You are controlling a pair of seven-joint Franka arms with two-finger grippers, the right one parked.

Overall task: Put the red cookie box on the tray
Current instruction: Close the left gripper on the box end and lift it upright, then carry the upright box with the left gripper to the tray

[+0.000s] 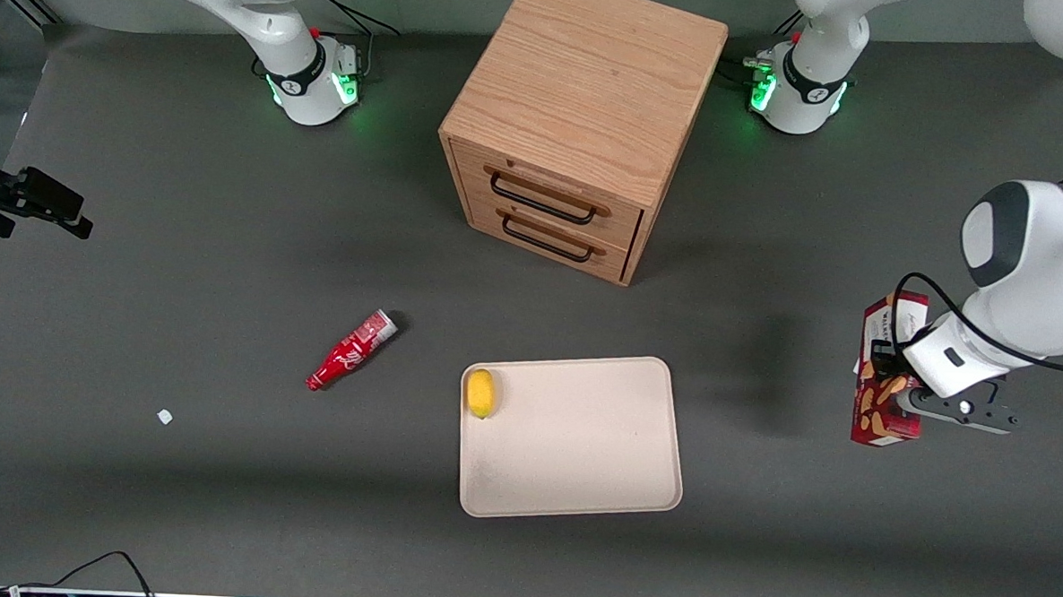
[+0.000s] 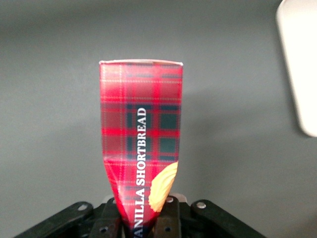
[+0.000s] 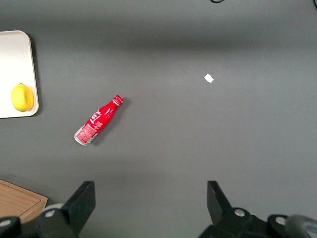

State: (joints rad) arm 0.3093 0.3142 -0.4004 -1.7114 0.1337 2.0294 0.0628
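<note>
Nearest the front camera lies the tray (image 1: 568, 480), flat on the grey table (image 1: 172, 516), with a lemon (image 1: 481, 392) resting inside it against the rim at the parked arm's end. Apart from that lemon I see only bare cream surface, so there is plenty of room for the box.

Working across from the parked arm's end: a small white scrap (image 1: 164, 416) sits alone on the table, then a red soda bottle (image 1: 351, 349) lies on its side, well apart from the tray. Farther from the camera than the tray stands a wooden drawer cabinet (image 1: 584, 121), both drawers looking shut.

Toward my working arm's end, the red cookie box (image 1: 887, 372) is well apart from the tray. My gripper (image 1: 906, 393) is there with it. In the wrist view the box (image 2: 143, 139) runs straight out from between the fingers (image 2: 110, 219), which are clamped around its middle; the plaid face and a cookie picture show clearly. From its shadow offset on the table I judge it is lifted, though I can't be certain.

So by my reckoning the grasp is done. What's left is the carry sideways to the tray, lowering the box onto the open area away from the lemon, and letting go.
</note>
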